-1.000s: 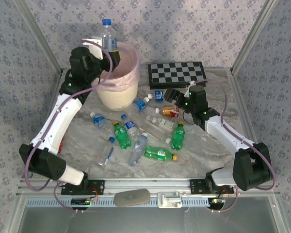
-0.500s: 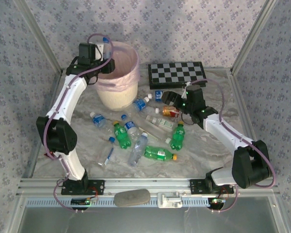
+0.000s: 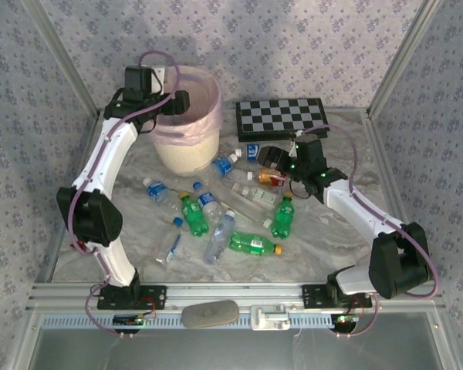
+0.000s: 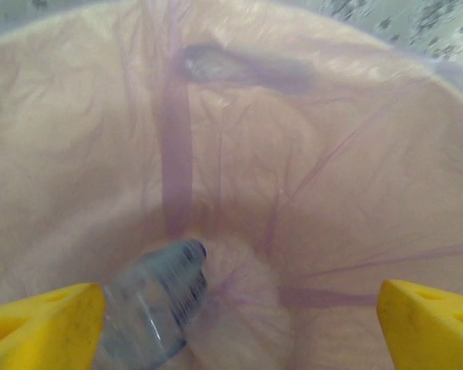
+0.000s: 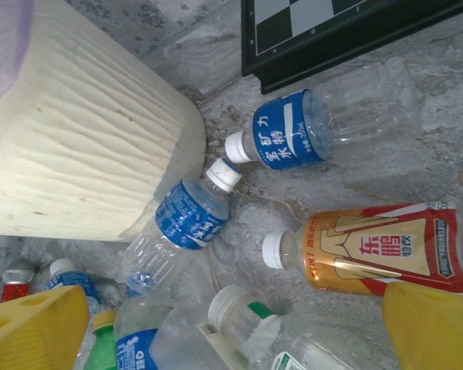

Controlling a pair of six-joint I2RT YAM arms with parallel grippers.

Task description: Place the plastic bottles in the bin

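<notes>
At the far-left corner of the tabletop stood the bin, its pink bag folded over the rim. The left claw hung over the bin's mouth, pointing down into it. In the left wrist view its yellow fingers were spread wide, gripping nothing. A clear bottle, blurred, was falling into the bag close to the left finger; whether it touched that finger could not be told.

Along the far edge, right of the bin, lay the chessboard. The right claw hovered low just in front of it, jaws open and empty. Below that claw lay an orange-labelled bottle on its side, near the right finger. A white-capped clear bottle lay between the fingers. Two blue-labelled bottles lay between the chessboard and the bin's ribbed wall, one of them close against it.

Across the middle of the tabletop lay more plastic bottles, among them three green bottles and several clear ones, most on their sides.
</notes>
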